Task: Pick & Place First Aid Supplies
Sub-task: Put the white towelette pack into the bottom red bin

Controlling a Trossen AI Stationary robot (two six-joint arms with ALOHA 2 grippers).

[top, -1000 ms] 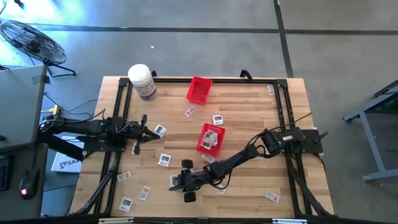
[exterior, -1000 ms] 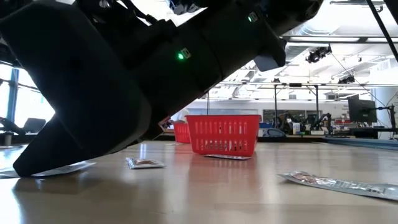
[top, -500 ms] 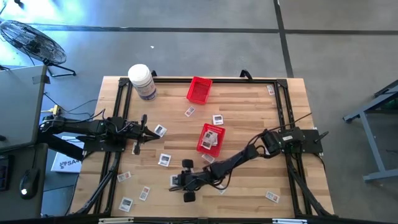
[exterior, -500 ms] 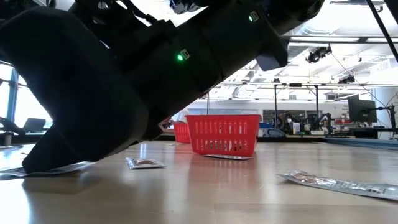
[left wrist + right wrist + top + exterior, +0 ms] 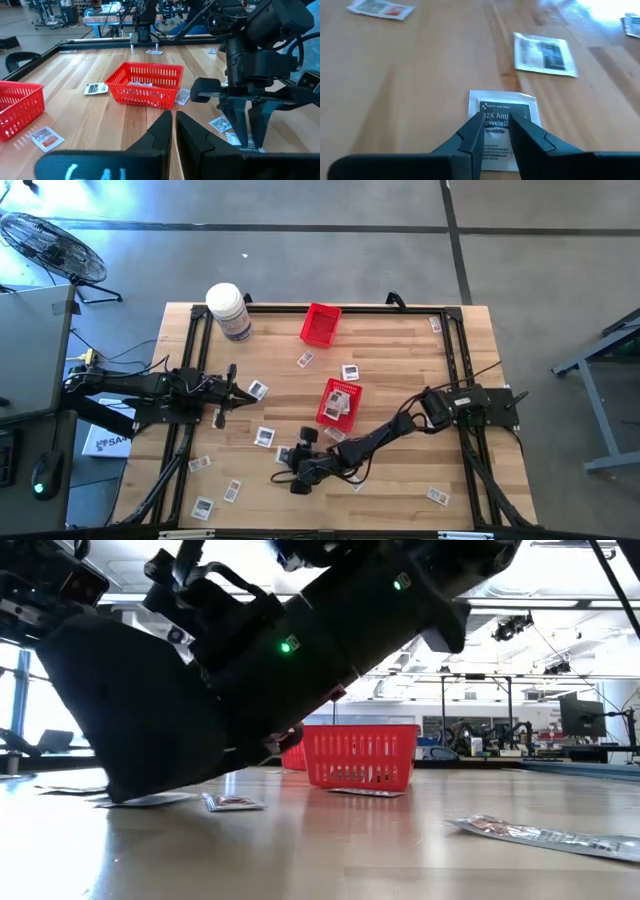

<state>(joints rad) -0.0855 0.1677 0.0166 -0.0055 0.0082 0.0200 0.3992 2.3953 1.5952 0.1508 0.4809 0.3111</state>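
Right tool (image 5: pixel 494 131) has shifted toward the basket (image 5: pixel 338 402) and narrowed onto a packet (image 5: pixel 502 126) flat on the worktop (lift unconfirmed); left tool (image 5: pixel 173 131) waits shut, empty.

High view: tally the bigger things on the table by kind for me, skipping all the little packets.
Red mesh baskets: 2 (one near the far edge, one mid-table)
White jar with a label: 1
Robot arms: 2 (left arm, right arm)
Total: 5
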